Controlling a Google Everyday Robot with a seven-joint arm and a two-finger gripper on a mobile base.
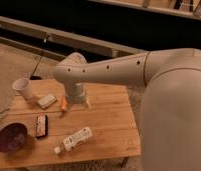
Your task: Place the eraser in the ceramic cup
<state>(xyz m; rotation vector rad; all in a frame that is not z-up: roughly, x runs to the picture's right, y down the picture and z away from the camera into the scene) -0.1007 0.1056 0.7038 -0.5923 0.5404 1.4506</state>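
The eraser (41, 125), a small flat black block with reddish marks, lies on the wooden table (109, 120) towards its left side. The white ceramic cup (23, 89) stands at the table's far left corner. My gripper (75, 103) hangs from the arm just above the middle of the table, to the right of and behind the eraser and well to the right of the cup. It holds nothing that I can make out.
A whitish block (46, 101) lies between the cup and the gripper. The small orange thing at the gripper is its left finger. A dark purple bowl (10, 137) stands at the front left. A long white remote-like object (74, 140) lies near the front edge.
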